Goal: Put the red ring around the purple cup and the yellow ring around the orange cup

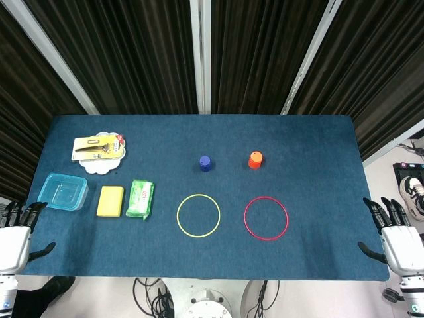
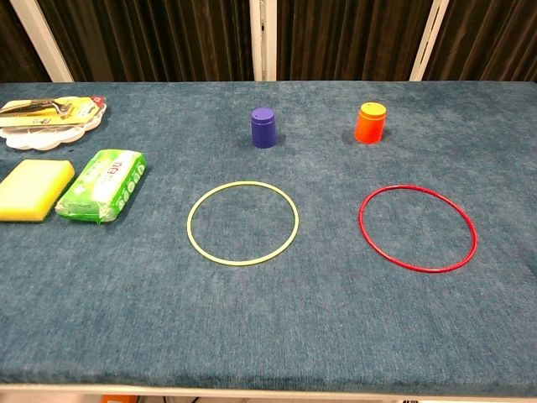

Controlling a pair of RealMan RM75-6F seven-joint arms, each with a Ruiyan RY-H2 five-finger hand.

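The blue table (image 1: 318,142) carries everything, and nothing on it has been paired up yet. At about five o'clock on the cloth lies the red ring (image 1: 265,218), flat and empty; just left of it, near six o'clock, lies the yellow ring (image 1: 198,215), also flat and empty. The snag is plain: each ring sits directly in front of the wrong cup. The purple cup (image 1: 205,163) stands at twelve o'clock from the yellow ring, the orange cup (image 1: 256,159) at twelve o'clock from the red one, so the rings must cross over. A straight push forward would pair them wrongly.

Both hands hang off the near corners, holding nothing, fingers spread: the left hand (image 1: 16,232) at eight o'clock, the right hand (image 1: 396,233) at four o'clock. I'd guess the thin rings, lying flush on the fabric, will be awkward to pinch, and a clumsy lowering could knock a small cup over. Crossing arms might also collide.
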